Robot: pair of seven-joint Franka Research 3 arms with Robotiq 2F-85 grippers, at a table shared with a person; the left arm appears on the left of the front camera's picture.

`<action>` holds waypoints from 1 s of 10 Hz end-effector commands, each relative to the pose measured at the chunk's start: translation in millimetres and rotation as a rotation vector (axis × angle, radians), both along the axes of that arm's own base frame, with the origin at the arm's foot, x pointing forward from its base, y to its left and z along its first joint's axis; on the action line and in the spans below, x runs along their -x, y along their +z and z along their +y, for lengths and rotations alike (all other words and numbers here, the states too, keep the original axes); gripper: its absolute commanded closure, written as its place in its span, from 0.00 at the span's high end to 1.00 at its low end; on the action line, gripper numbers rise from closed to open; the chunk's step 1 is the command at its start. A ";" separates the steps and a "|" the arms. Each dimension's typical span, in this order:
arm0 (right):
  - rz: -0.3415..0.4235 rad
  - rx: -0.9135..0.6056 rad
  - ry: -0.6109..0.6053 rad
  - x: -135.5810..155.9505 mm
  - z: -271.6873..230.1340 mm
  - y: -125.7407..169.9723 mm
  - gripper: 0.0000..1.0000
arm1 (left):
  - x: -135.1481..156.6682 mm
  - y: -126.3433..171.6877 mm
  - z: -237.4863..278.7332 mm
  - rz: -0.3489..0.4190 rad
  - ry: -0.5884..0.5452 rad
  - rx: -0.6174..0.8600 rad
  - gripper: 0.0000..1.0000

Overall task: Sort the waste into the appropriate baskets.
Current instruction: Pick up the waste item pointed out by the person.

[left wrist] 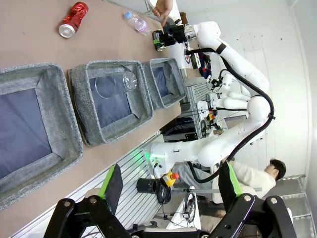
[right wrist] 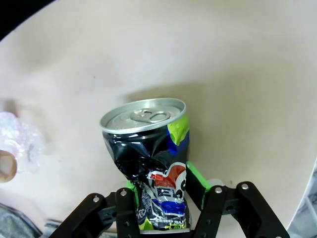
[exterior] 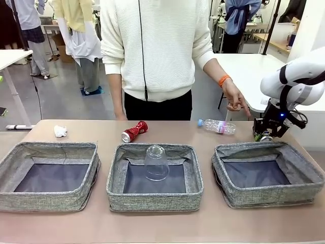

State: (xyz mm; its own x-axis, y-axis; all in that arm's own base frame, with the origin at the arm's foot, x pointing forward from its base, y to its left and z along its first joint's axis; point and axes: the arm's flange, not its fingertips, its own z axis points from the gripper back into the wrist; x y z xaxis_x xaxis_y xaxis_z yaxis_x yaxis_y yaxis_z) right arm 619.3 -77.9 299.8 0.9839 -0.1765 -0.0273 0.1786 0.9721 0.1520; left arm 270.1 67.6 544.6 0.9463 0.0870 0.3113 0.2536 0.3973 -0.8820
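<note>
the right gripper (right wrist: 163,181) is clamping the crushed can (right wrist: 148,153) just behind the right basket (exterior: 304,175); the left gripper (left wrist: 170,174) is hanging open. the cup (exterior: 156,162) is sitting in the middle basket (exterior: 152,195); the red can (exterior: 134,131), bottle (exterior: 217,126) and paper wad (exterior: 60,131) are lying unsorted on the table (exterior: 101,134).

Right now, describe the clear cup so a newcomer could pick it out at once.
On the table, three grey fabric baskets stand in a row; take the middle basket. The clear plastic cup sits inside it, towards its far wall. It is the only thing in any basket; the red soda can and the bottle lie on bare tabletop behind.
</note>
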 end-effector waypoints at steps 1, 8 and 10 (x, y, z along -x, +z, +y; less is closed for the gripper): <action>0.023 -0.002 -0.015 -2.4 -0.3 -3.0 0.00 | 2.0 0.5 2.0 -0.007 -0.008 0.005 1.00; -0.012 -0.006 0.014 90.3 6.7 161.7 0.00 | 2.0 0.5 2.0 -0.007 -0.008 0.005 1.00; -0.011 0.010 0.038 171.9 31.8 215.0 0.00 | 2.0 0.5 2.0 -0.007 -0.008 0.005 1.00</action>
